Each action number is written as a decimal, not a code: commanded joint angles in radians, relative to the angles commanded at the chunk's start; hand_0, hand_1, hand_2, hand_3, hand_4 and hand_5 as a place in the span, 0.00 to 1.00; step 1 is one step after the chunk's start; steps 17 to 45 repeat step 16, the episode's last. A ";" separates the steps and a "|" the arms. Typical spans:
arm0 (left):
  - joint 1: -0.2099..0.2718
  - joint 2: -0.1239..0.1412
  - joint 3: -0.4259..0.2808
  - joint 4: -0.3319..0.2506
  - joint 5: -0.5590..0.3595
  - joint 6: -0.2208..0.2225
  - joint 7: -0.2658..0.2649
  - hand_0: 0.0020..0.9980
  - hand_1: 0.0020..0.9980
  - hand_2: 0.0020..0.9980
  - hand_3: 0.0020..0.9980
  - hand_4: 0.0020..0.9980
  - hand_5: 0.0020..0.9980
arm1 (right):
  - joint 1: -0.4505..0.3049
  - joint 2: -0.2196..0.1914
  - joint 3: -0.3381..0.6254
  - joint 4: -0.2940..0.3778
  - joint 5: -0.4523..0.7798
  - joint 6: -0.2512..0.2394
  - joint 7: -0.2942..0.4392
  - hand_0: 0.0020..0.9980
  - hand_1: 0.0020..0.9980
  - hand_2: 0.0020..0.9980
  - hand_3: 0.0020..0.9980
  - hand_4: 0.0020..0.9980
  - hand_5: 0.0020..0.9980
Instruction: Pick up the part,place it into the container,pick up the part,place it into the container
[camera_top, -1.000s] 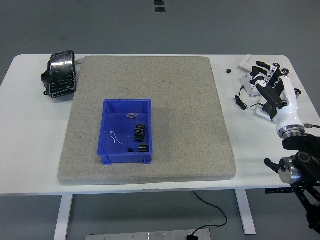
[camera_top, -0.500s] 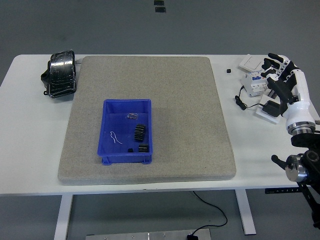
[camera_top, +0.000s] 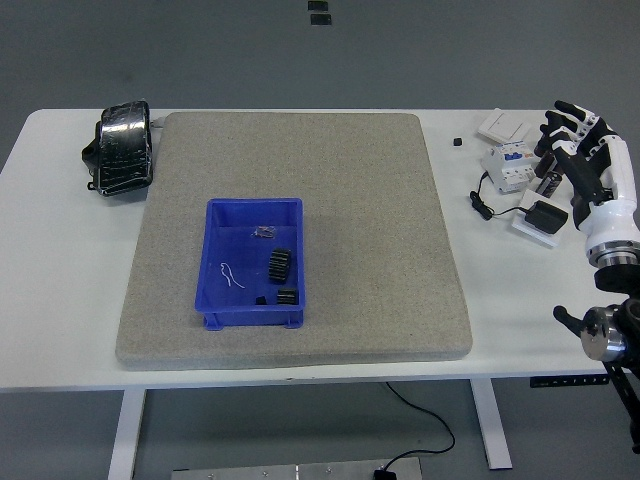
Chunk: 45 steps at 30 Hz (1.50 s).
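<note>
Bright, even overhead light, no hard shadows. White bench (camera_top: 60, 300) reads near-blown but no glare spots. Faint soft shadow inside the blue bin (camera_top: 222, 265) at its left wall. Focus sharp across the scene; slight softness on the right hand (camera_top: 580, 160). No visible edge distortion.

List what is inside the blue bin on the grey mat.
The blue bin holds two black ribbed blocks, one upright and one flat, a small black piece, a white wire clip and a small clear part. The near wall hides nothing evident.
</note>
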 joint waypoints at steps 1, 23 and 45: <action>0.000 -0.001 0.001 0.000 -0.001 0.000 0.000 0.66 0.65 0.62 0.60 0.70 0.67 | 0.000 -0.001 0.001 -0.001 -0.001 0.000 -0.001 0.70 0.70 0.71 0.68 0.70 0.38; 0.000 -0.005 0.007 0.003 -0.011 0.001 -0.005 0.66 0.65 0.62 0.60 0.70 0.67 | 0.000 -0.002 -0.001 -0.006 -0.010 0.000 -0.007 0.71 0.70 0.72 0.68 0.71 0.39; 0.000 -0.005 0.007 0.003 -0.011 0.001 -0.005 0.66 0.65 0.62 0.60 0.70 0.67 | 0.000 -0.002 -0.001 -0.006 -0.010 0.000 -0.007 0.71 0.70 0.72 0.68 0.71 0.39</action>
